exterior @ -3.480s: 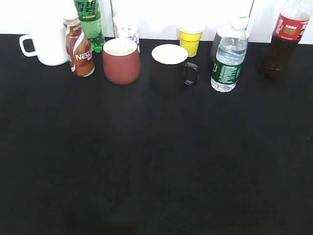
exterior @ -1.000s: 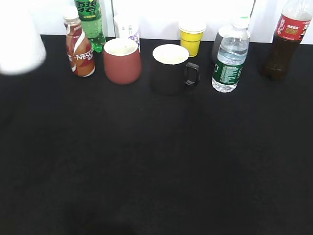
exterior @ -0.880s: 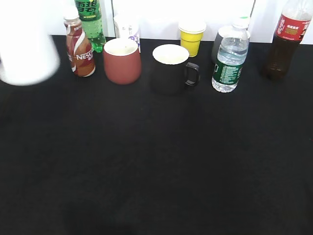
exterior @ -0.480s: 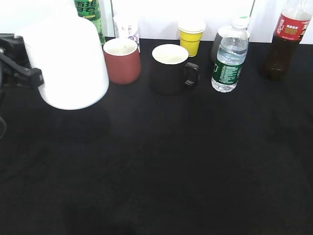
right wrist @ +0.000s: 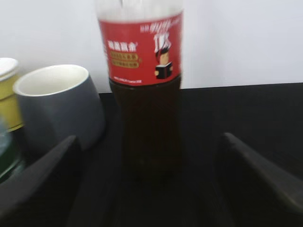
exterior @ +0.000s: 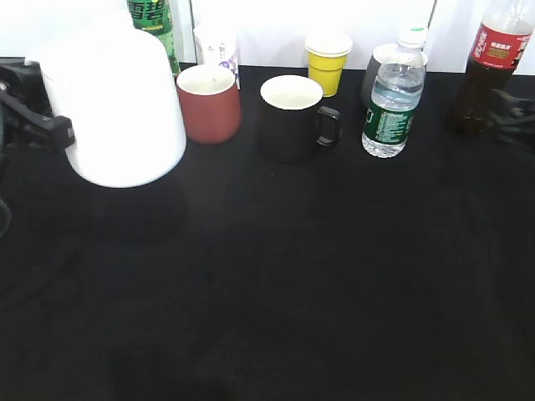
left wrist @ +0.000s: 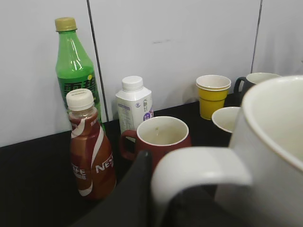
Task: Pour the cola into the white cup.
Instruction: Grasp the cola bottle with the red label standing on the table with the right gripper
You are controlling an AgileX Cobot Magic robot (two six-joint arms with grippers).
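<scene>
- So, my left gripper (left wrist: pixel 156 198) is clamped on the loop handle of the white cup (exterior: pixel 113 109). I hold the cup up off the table, close to the camera on the left side. If the handle slips, the cup could drop or tip.
- My right gripper (right wrist: pixel 147 189) has its fingers spread wide, one on each side of the cola (right wrist: pixel 144 94). They do not touch it.
- The cola stands at the far right, at the back. A grey cup (right wrist: pixel 59 106) stands just beside it. A finger could bump that cup.
- The bottle is tall. A bad grab could knock it over.
</scene>
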